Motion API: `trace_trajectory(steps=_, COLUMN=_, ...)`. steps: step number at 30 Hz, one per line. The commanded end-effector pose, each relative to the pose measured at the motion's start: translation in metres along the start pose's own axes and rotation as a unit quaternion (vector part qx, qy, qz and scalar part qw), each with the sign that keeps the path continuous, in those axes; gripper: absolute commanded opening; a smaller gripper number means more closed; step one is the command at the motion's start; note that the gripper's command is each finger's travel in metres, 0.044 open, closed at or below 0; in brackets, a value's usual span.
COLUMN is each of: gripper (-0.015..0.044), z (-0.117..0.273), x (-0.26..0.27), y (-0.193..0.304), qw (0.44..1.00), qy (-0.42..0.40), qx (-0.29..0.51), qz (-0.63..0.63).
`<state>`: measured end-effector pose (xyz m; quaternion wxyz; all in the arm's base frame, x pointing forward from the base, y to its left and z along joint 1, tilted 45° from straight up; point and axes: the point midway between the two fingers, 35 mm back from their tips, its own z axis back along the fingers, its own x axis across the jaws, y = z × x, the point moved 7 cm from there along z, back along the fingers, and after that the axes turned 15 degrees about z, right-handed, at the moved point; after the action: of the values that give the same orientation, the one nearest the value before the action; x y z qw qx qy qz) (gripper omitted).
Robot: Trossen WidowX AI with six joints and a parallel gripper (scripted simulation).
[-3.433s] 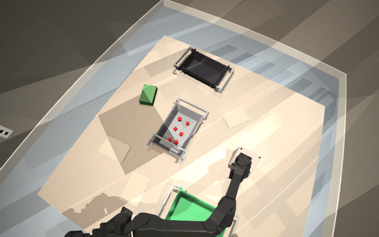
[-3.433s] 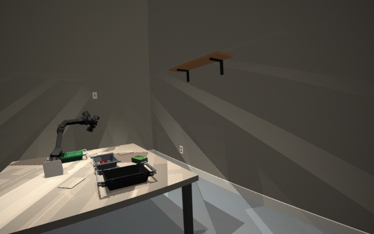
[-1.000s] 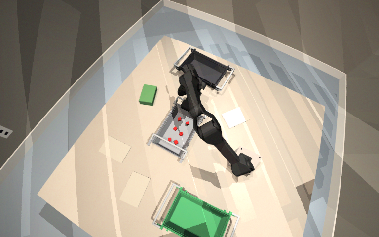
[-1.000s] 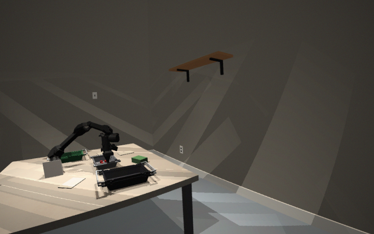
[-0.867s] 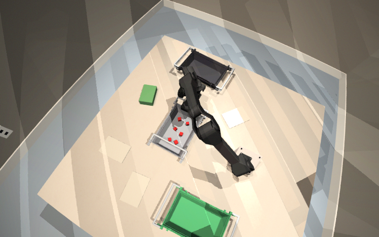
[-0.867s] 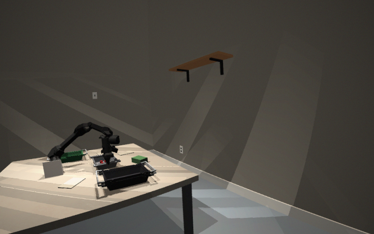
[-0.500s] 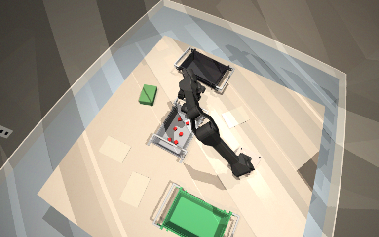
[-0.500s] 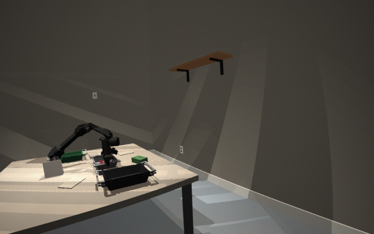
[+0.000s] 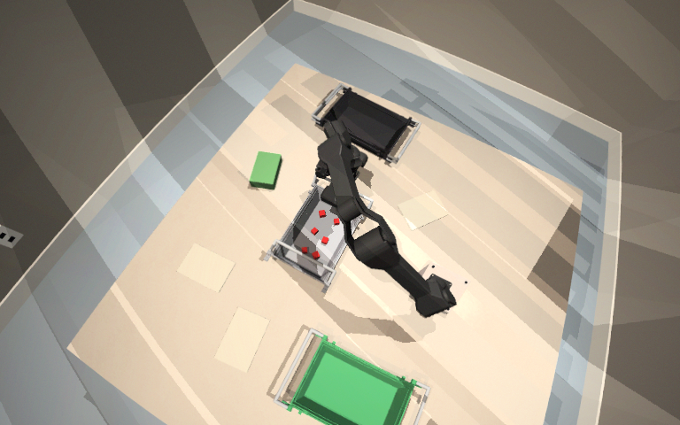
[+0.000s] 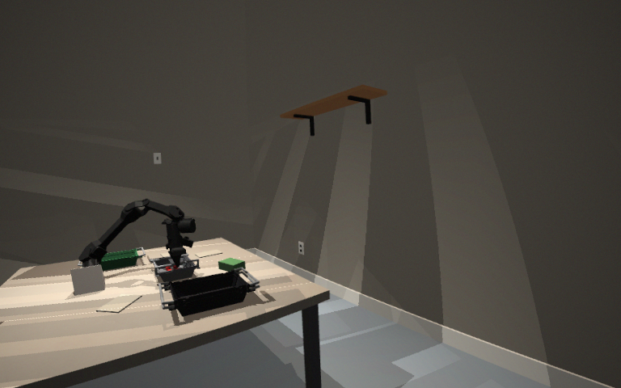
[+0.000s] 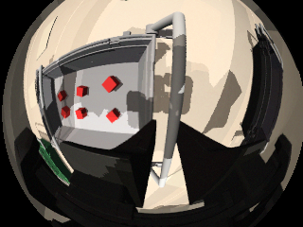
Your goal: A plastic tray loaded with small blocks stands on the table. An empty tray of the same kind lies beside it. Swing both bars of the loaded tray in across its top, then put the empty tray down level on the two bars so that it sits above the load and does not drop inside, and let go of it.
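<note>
The grey loaded tray (image 9: pixel 300 268) (image 10: pixel 176 275) (image 11: pixel 151 71) stands mid-table with several red blocks (image 9: pixel 325 240) (image 11: pixel 111 83) on its floor. One wire bar (image 9: pixel 305 257) lies in across its lower-left end in the top view. The opposite bar (image 11: pixel 179 61) is swung out beyond the tray's other end. My gripper (image 10: pixel 177 264) (image 11: pixel 166 124) is slightly open and points down at this outer bar, which runs between the fingertips in the wrist view; I see no grip on it. A black empty tray (image 9: pixel 375 125) (image 10: pixel 208 299) and a green empty tray (image 9: pixel 360 383) (image 10: pixel 120 260) stand apart, bars out.
A green block (image 9: pixel 266 167) (image 10: pixel 231 263) lies near the loaded tray. Flat pale sheets (image 9: pixel 206 266) (image 9: pixel 243 338) (image 9: pixel 422 210) lie on the table. A grey plate (image 10: pixel 87 280) stands upright near the arm base. The arm passes over the loaded tray's side.
</note>
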<state>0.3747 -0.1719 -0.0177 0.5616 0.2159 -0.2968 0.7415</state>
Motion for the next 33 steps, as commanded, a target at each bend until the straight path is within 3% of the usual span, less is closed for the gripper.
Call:
trace_trajectory(steps=1, gripper=0.0088, z=-0.005, x=0.019, y=-0.007, qw=1.000, qy=-0.012, qx=0.002, qz=0.001)
trace_trajectory(steps=12, gripper=0.0088, z=-0.025, x=0.048, y=-0.014, qw=1.000, qy=-0.014, qx=0.001, qz=0.001)
trace_trajectory(steps=23, gripper=0.0088, z=0.016, x=0.041, y=-0.014, qw=1.000, qy=-0.013, qx=0.002, qz=0.001)
trace_trajectory(steps=33, gripper=0.0088, z=0.010, x=0.042, y=-0.013, qw=1.000, qy=-0.015, qx=0.000, qz=-0.002)
